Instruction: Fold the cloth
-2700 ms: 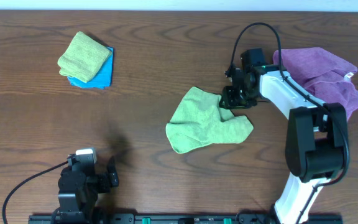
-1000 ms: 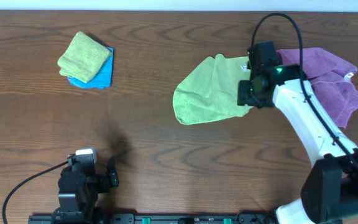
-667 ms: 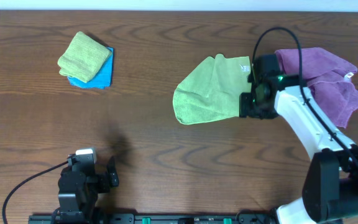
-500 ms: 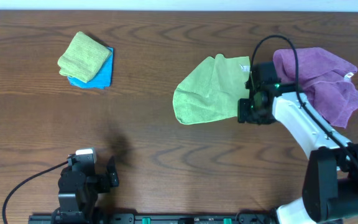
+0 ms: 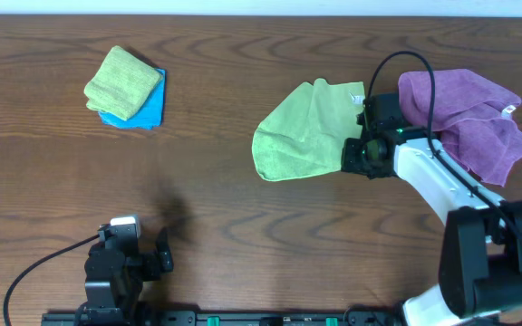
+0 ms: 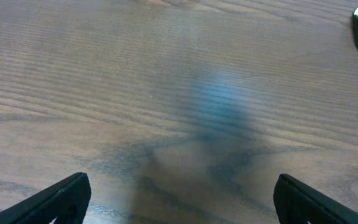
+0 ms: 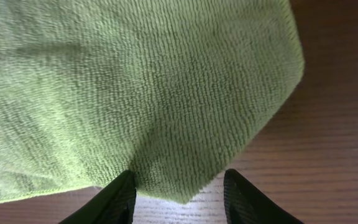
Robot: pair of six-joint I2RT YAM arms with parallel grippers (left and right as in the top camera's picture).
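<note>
The cloth I work is lime green, finely ribbed. I see a purple cloth, a yellow-green cloth and a blue cloth; my bench is dark brown with wavy grain.

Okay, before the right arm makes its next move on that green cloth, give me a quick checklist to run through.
1. Jaws of the right gripper open: ok.
2. Corner of the green cloth lies between its fingers: ok.
3. Cloth held firmly: not ok, nothing is clamped yet.
4. Cloth lying fully flat: cannot tell, its lower left edge looks rounded over.
5. Bare table left of it for the fold: ok.
6. The left gripper out of the way, jaws open on nothing: ok.
</note>
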